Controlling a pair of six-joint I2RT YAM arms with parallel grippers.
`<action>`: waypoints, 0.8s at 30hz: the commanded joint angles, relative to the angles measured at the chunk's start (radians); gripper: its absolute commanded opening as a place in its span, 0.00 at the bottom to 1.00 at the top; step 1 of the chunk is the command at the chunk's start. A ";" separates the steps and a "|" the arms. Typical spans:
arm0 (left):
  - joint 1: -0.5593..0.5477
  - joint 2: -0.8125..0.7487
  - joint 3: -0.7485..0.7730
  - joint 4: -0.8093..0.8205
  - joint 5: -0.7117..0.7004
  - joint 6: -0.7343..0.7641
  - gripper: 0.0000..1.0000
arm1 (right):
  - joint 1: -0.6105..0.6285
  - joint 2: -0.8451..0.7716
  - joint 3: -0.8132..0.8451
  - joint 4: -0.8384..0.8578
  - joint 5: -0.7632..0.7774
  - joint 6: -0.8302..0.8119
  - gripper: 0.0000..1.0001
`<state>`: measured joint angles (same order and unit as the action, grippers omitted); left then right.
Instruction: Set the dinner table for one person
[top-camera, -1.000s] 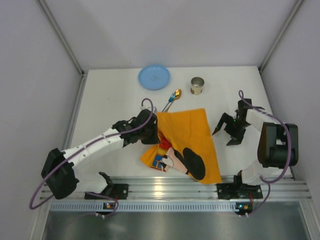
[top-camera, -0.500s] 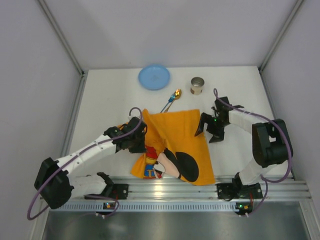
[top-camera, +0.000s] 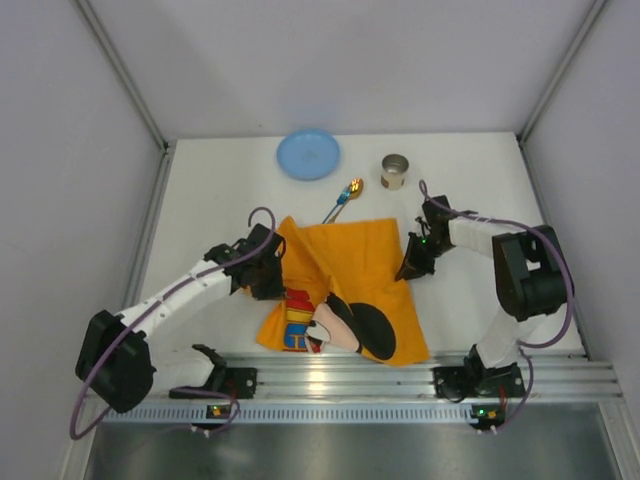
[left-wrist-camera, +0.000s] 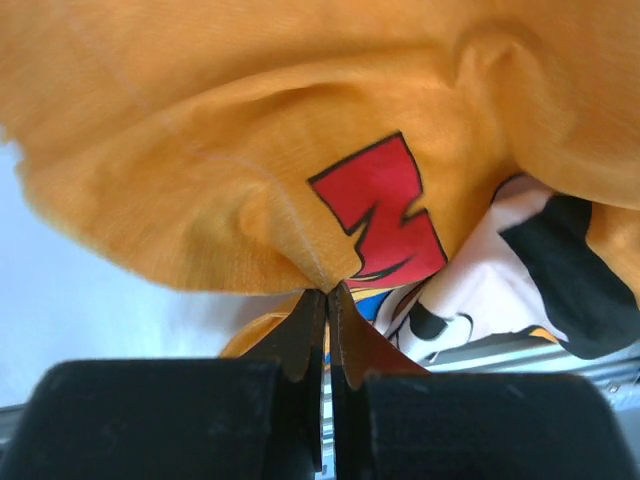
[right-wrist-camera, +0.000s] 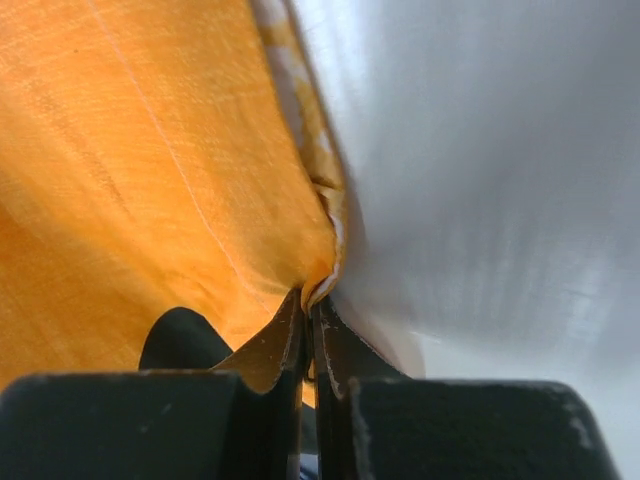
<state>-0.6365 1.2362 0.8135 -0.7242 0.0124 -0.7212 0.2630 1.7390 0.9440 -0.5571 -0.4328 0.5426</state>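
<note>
The counter (top-camera: 210, 200) spreads white across the whole work area in front of the arms, and it looks far from set. On its near middle lies the orange mat (top-camera: 350, 255), rumpled, with its left side folded over so the cartoon print bunches up (hardly a flat place to eat from). The plate (top-camera: 308, 155), spoon (top-camera: 345, 195) and cup (top-camera: 395, 171) sit toward the far edge, none of them on the mat. By my reckoning the mat must first be spread flat, and all three pieces are left to place.

The left tool (left-wrist-camera: 327, 298) is clenched on a pinch of the mat's left side. The right tool (right-wrist-camera: 309, 300) is clamped on the hem of its right edge.

A second ago the right tool stood wide open, well off to the mat's right. It has since come in and closed on the cloth. The left arm has dragged its side nearer and leftward, opening the mat's fold a little, while the plate, spoon and cup have stayed put.
</note>
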 joint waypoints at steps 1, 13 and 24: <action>0.099 -0.075 0.016 -0.072 -0.034 0.032 0.00 | -0.109 0.008 0.027 -0.050 0.167 -0.069 0.00; 0.258 -0.032 0.056 -0.119 -0.017 0.019 0.00 | -0.373 -0.007 0.153 -0.201 0.356 -0.170 0.00; 0.262 -0.026 0.067 -0.204 -0.069 -0.023 0.00 | -0.275 0.050 0.219 -0.204 0.266 -0.158 0.01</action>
<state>-0.3801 1.2091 0.8459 -0.8673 -0.0246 -0.7177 -0.0444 1.7794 1.1233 -0.7353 -0.1528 0.4011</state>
